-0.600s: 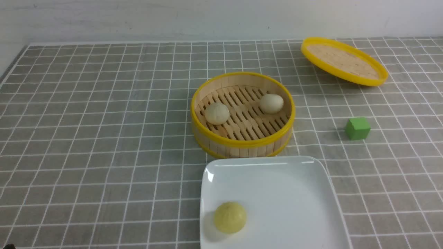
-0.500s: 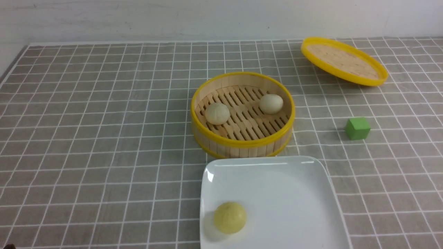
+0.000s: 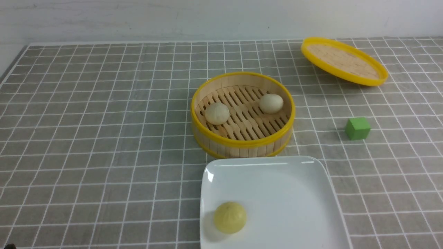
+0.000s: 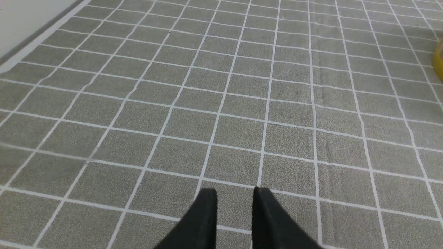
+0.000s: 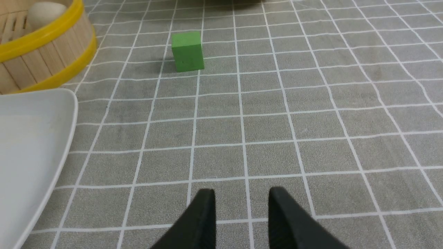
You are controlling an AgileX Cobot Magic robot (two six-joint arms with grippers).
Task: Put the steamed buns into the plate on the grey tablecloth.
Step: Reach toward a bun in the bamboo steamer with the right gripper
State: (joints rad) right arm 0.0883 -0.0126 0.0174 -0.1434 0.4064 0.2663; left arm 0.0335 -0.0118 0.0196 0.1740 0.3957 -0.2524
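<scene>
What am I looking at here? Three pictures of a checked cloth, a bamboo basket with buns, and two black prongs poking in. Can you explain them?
This is a two-armed robot. The wide picture comes from a camera between its arms, looking forward. The other two come from cameras on its wrists. The black prongs there are the fingers of the left gripper and the right gripper, both open and holding nothing. On the grey tablecloth stand a bamboo steamer basket with two off-white steamed buns inside, a white square plate carrying a yellow bun, the steamer's lid at the far right, and a green cube.
</scene>
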